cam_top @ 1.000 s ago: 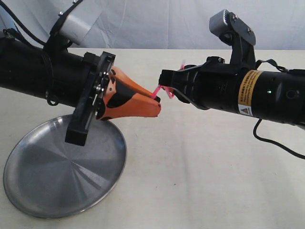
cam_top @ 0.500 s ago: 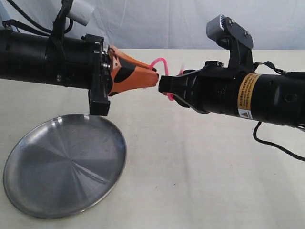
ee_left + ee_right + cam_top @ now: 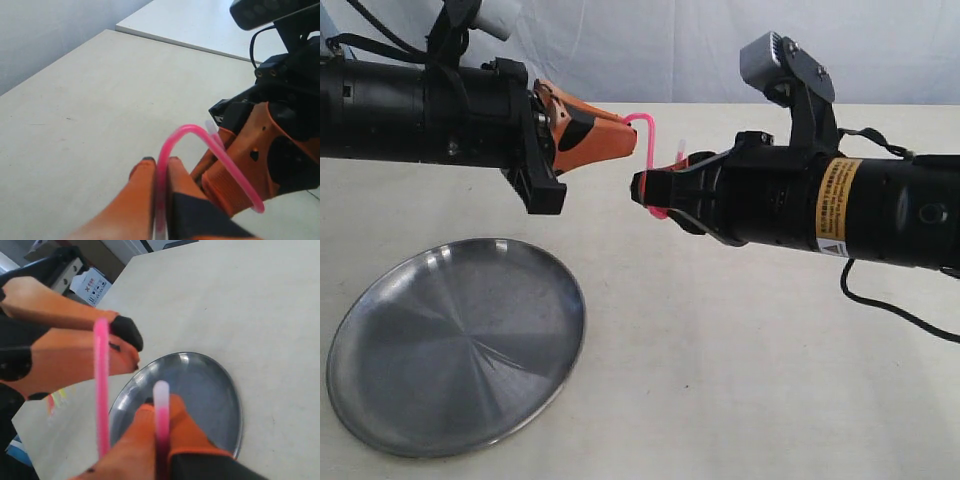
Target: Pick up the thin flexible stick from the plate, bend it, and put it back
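Beige table, upper centre: stick arched midair, ends clamped in left gripper and right gripper, beside the plate; bend tighter and you risk it springing loose.

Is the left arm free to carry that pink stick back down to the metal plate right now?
Probably not yet. The left gripper and the right gripper each clamp an end of the bent stick, so the right must let go first. The plate below looks unobstructed.
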`<state>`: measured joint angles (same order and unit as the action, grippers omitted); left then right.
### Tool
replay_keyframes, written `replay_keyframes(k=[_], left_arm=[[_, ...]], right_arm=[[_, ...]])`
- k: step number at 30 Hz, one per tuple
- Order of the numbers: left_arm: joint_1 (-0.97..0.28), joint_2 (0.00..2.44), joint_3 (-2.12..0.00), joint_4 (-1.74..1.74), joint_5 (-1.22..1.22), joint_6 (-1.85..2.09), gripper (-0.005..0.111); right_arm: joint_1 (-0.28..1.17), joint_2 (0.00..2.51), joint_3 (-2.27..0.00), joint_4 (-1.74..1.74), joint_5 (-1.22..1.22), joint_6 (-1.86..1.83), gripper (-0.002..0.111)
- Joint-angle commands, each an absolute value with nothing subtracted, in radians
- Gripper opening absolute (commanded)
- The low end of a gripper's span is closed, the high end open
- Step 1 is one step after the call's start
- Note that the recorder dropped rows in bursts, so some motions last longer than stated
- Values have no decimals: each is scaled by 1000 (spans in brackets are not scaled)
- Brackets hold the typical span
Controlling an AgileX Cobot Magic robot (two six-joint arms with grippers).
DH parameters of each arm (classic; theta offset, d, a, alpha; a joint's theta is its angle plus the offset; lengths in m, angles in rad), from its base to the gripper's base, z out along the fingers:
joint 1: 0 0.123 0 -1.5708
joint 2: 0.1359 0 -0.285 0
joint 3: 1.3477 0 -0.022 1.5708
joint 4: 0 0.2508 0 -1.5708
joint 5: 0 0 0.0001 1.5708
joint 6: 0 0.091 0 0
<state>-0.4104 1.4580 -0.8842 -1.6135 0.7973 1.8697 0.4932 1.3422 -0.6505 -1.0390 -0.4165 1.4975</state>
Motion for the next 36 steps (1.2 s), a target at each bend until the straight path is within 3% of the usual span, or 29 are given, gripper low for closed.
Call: replay_keyframes(k=[1,20,36], left_arm=[[-412,1461,-887,-1647,786,1863,0],[-412,1461,-887,-1450,788,1735,0],[-412,1461,-887,-1295,902,1471,0]], right_arm=[[503,1337,-648,-1137,-524,1519,0],[503,1337,-648,-1426,-827,1544,0],[503,1337,-648,-1614,-933,1379,0]])
